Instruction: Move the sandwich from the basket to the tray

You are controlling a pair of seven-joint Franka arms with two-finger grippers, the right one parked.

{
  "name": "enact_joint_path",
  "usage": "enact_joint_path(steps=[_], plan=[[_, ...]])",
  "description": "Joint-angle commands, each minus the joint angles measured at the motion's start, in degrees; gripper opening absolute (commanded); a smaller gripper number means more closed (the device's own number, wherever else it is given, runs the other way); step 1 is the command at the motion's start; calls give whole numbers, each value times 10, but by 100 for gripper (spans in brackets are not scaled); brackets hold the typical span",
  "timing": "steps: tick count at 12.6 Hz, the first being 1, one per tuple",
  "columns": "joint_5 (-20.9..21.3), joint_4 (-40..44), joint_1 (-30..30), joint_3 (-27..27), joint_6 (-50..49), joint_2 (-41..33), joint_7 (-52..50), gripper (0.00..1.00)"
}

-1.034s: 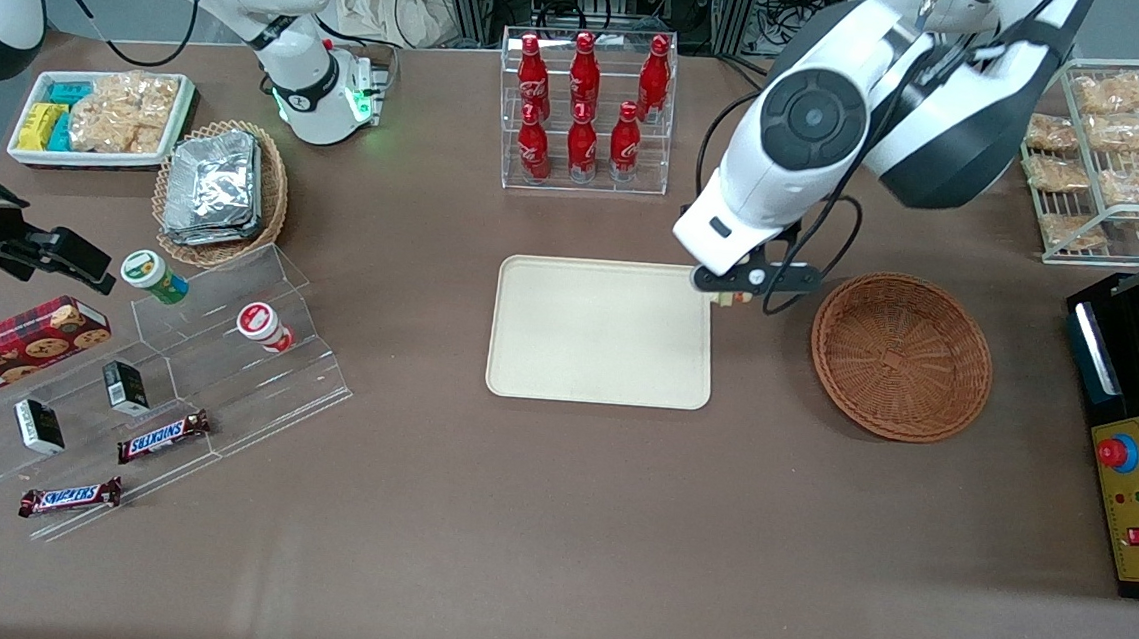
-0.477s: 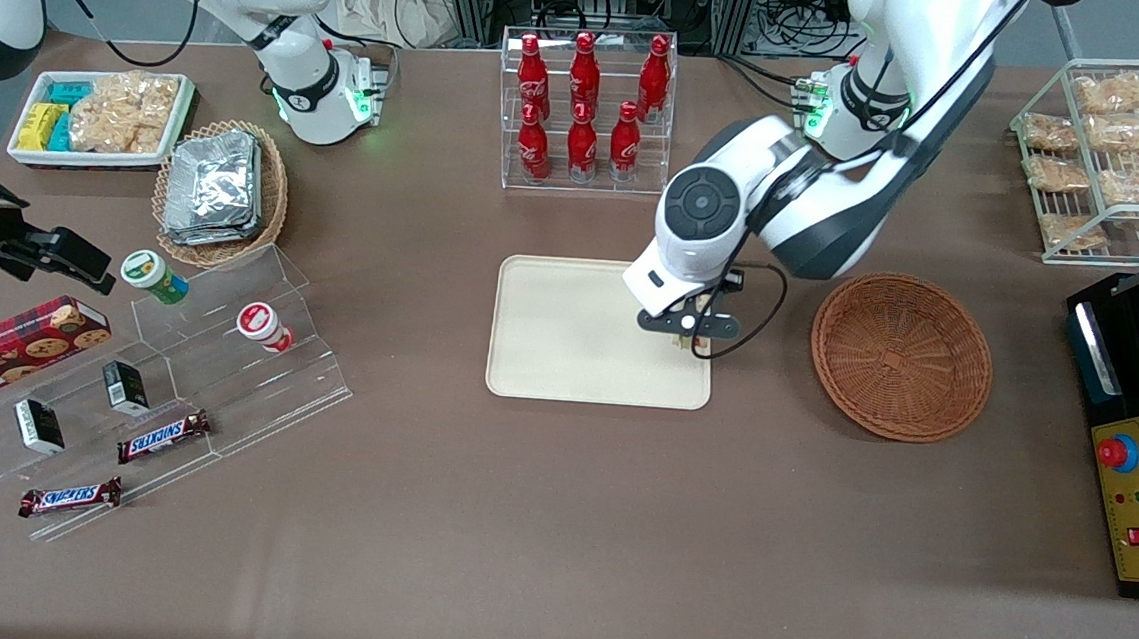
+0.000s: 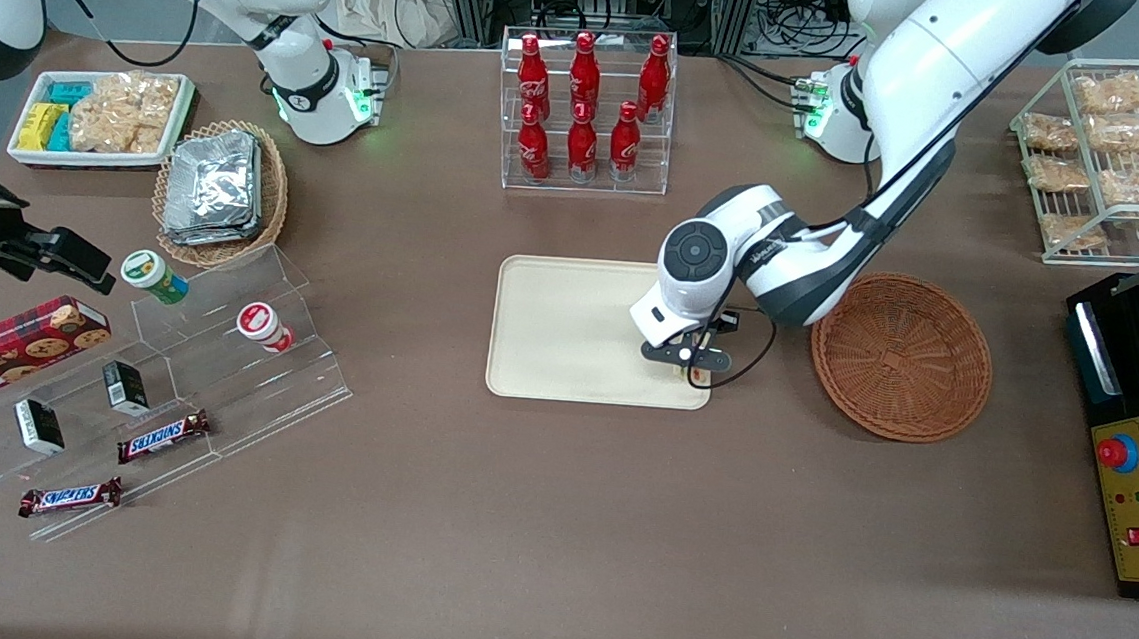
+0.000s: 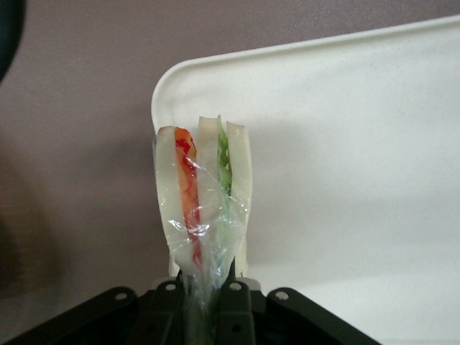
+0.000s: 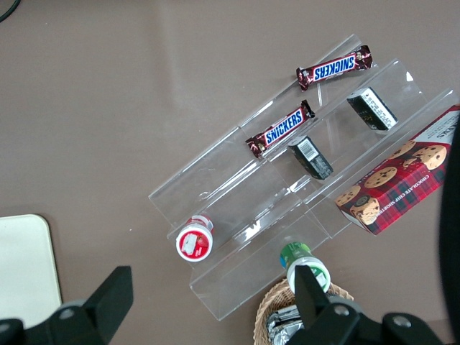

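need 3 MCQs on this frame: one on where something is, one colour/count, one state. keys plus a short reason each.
1. Where is the end effector?
A. over the tray's corner nearest the brown basket
B. inside the brown basket
C. above the bottle rack

2. How many red bottles stand in the clear rack?
A. four
B. six
C. eight

3. What is the state of the sandwich?
A. lying in the basket
B. clamped in the end effector
C. lying free on the table

Answers: 1 A, it sits low over the tray corner beside the basket. 2 B, two rows of three. 3 B, the wrist view shows the fingers closed on its wrapped end.
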Motion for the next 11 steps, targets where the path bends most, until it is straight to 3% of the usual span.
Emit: enact_joint_path(steps=[1,4,5,6,7,11], plan=[[15,7,2,-3,28,19,-42,10],[15,7,1,-1,32,23,-55,10],[15,8,1,-1,32,24,-61,17],[11,9,2,-1,32,27,-70,75],[9,10,2,-1,31,27,-79,100],[5,10,12,-4,19,8,-81,100]])
